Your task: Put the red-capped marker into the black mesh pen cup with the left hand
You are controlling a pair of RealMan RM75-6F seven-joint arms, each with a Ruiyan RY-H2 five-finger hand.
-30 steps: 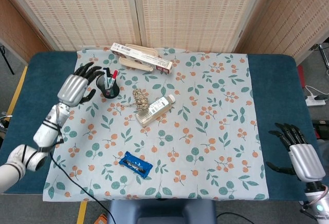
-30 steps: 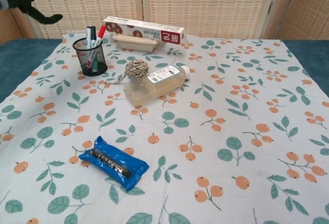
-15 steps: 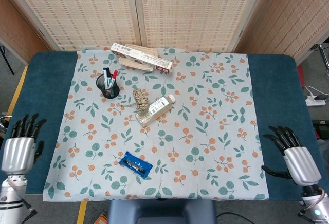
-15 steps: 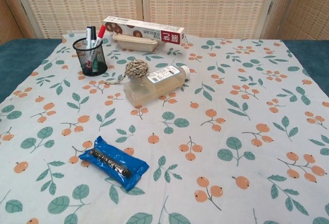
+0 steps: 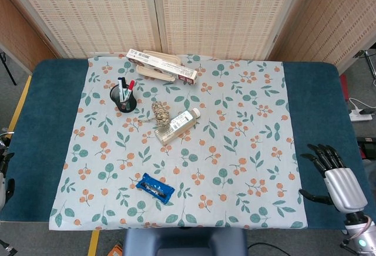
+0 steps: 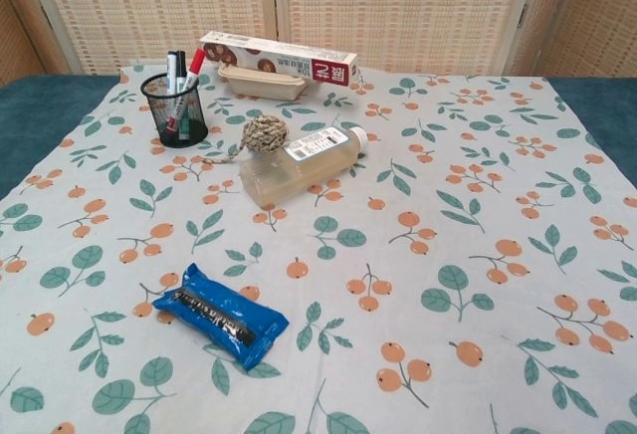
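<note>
Left hand [image 5: 3, 179] had pulled back from the black mesh pen cup [image 5: 124, 99] to the frame's left edge in the head view; only a sliver showed, its state untellable. Right hand [image 5: 336, 179] hovered open over the desk [image 5: 35, 121].

Chest view showed neither hand; the red-capped marker [image 6: 191, 74] stood in the cup, so the task looked finished.

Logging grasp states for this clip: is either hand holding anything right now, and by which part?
Nothing is held. The right hand is open and empty at the table's edge; the left hand barely shows. The red-capped marker stands in the black mesh pen cup.
</note>
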